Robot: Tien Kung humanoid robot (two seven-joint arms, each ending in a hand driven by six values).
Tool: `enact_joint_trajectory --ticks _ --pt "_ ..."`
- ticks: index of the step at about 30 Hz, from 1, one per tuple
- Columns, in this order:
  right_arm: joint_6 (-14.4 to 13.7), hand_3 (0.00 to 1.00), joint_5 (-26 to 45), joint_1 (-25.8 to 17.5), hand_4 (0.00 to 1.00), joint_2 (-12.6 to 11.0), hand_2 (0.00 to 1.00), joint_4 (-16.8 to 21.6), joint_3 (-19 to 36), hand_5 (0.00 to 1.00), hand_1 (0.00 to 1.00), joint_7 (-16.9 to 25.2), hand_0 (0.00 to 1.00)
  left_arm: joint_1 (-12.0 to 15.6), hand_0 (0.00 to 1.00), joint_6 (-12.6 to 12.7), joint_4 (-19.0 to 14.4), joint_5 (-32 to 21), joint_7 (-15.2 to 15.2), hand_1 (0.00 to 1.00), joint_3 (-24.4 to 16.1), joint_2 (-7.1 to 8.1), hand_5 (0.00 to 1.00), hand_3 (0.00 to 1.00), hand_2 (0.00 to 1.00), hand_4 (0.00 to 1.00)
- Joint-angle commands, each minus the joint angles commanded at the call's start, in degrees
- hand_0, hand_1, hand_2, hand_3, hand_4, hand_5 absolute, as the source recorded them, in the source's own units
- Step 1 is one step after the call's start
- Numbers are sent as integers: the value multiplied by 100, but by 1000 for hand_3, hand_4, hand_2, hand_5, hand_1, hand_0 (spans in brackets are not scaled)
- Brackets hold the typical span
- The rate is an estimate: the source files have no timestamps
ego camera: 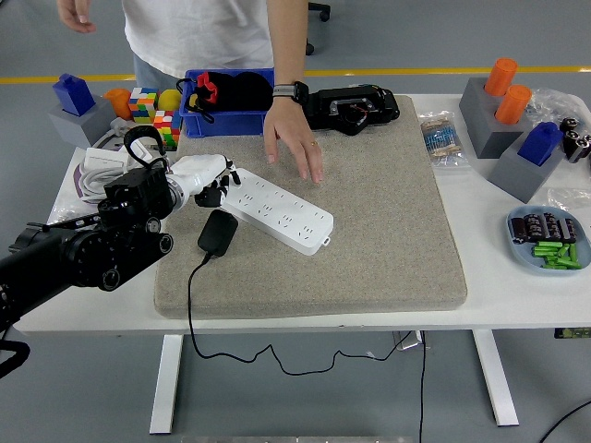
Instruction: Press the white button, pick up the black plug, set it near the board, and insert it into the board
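Observation:
A white power strip lies diagonally on the grey mat. My left hand, white with black finger joints, hovers at the strip's upper left end with its fingers curled down over that end; it holds nothing. The black plug lies flat on the mat just below the hand, its black cable trailing off the table's near edge. A person's hand reaches down over the mat, fingers spread, just above the strip's middle. My right arm is out of view.
A blue bin with black and red items stands at the back. A black device lies beside it. Coloured cubes stand at back left. Grey blocks with orange cylinders and a tray of batteries occupy the right side.

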Motion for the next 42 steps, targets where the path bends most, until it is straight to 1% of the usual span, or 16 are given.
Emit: enact_joint_trajectory --ticks 4,7,12,17,20,25,26,29,31,32,35,36,37,38,40,42 --pt "-1 544 -1 1 649 0 527 0 0 330 553 1 638 -7 2 -23 115 36 0 2 68 -30 2 654 107 2" --pt "-1 544 3 -7 649 -1 527 -5 -9 330 553 0 638 -11 2 -34 114 43 0 2 165 -28 2 654 107 2" --pt "1 544 6 -15 650 5 526 -6 -19 329 551 -1 638 -40 2 -39 174 69 2 2 309 -78 2 653 109 2" --pt "-6 545 -9 -13 650 6 526 8 1 330 552 6 638 -31 2 -32 66 48 -10 2 319 -44 2 653 107 2" --pt "-2 545 -7 -25 650 15 526 2 24 330 552 3 638 -17 2 15 -124 192 -32 2 29 23 2 653 107 2" --pt "4 545 0 -52 650 31 526 -13 45 330 552 -3 638 52 2 177 -456 480 -147 2 -614 142 2 653 107 2" --pt "2 545 -6 -53 650 34 526 -12 57 330 551 -1 638 90 16 189 -516 545 -150 6 -736 167 2 646 125 2" --pt "-1 545 -24 -53 650 41 526 3 95 330 551 5 638 268 16 257 -740 677 -139 6 -1102 258 2 646 125 2" --pt "-3 545 -40 -53 650 50 526 8 119 330 551 8 638 473 16 266 -981 712 -74 6 -1393 366 2 646 125 2" --pt "-2 545 -47 -56 650 55 527 10 132 330 552 8 638 618 197 235 -1157 733 10 203 -1577 430 2 642 257 320" --pt "0 545 -53 -71 650 64 527 8 148 330 552 8 638 1041 197 199 -1649 741 174 203 -2048 593 2 642 257 320" --pt "0 545 -53 -77 650 67 527 5 154 330 552 8 638 1201 197 224 -1835 752 194 203 -2201 649 2 642 257 320" --pt "2 545 -52 -82 650 70 527 1 158 330 552 6 638 1348 197 312 -2005 715 131 203 -2321 704 2 642 257 320" --pt "4 545 -55 -85 649 72 528 1 164 330 553 5 639 1486 428 427 -2153 665 28 633 -2415 744 104 815 652 804" --pt "6 545 -62 -91 649 74 528 3 179 330 553 7 639 1803 428 754 -2483 644 -313 633 -2604 847 104 815 652 804" --pt "5 545 -78 -84 649 71 528 13 199 330 553 11 639 2076 428 956 -2773 624 -516 633 -2751 920 104 815 652 804"
